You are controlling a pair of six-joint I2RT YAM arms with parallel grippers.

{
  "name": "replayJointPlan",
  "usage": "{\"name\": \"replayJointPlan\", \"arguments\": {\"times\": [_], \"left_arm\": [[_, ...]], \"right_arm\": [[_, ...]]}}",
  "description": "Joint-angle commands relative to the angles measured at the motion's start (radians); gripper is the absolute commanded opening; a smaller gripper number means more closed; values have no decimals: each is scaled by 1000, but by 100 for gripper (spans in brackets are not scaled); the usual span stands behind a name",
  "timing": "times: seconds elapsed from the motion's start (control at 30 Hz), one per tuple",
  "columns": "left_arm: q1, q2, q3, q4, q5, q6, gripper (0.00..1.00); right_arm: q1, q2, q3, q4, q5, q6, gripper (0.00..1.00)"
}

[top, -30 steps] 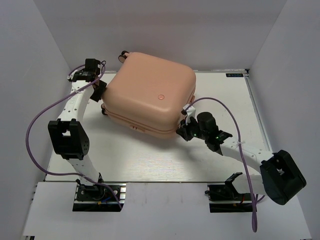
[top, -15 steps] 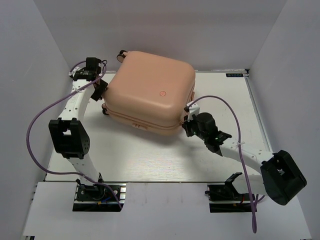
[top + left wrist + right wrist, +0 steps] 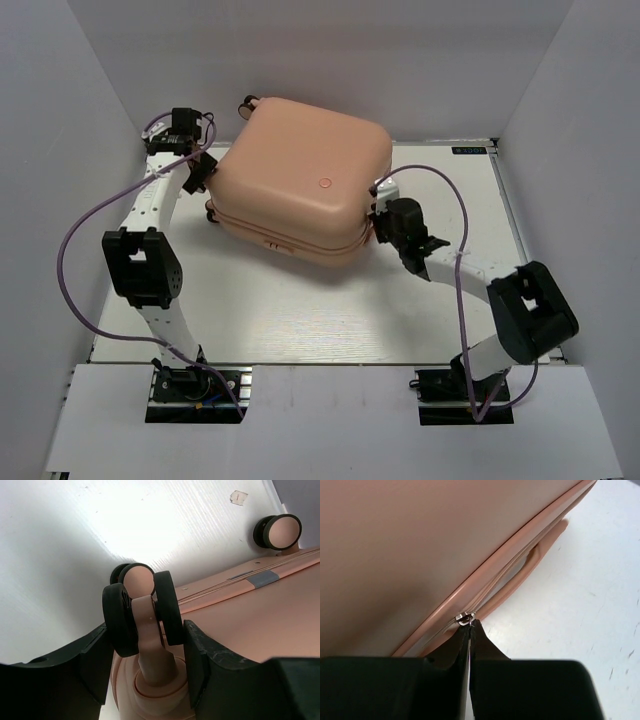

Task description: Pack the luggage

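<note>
Right gripper (image 3: 469,632) has its fingers pressed together on the small silver zip pull (image 3: 465,618), on the seam of the suitcase (image 3: 300,185). The pink case lies shut at the far middle of the table (image 3: 300,320), its far left corner close to the back wall (image 3: 330,50). Its carry handle (image 3: 532,562) runs along the right end.

Left gripper (image 3: 150,647) is at the case's left end. Its fingers (image 3: 97,652) are spread on either side of a double wheel (image 3: 142,610), with a slim gap at one finger. A second wheel (image 3: 278,531) shows farther along that end.

Compared with a second ago, the right gripper has travelled from the near right corner up along the right side. Its elbow (image 3: 530,315) has swung in from the far right toward the middle. The left gripper has edged a little farther back, and the case has turned slightly.

Purple cables (image 3: 75,250) loop from both arms, the right one arching above the table beside the case.
</note>
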Motion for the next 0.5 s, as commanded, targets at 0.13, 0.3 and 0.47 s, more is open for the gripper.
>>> {"name": "replayJointPlan", "arguments": {"times": [0.13,0.3,0.47], "left_arm": [[34,201,3,-65,-7,267,0],[85,248,52,-90,-34,306,0],[107,270,69,-84,-46,350,0]], "right_arm": [[-187,192,150,396,48,0,0],[-279,399,266,637,8,24,0],[-365,537,371,751,-136,47,0]]}}
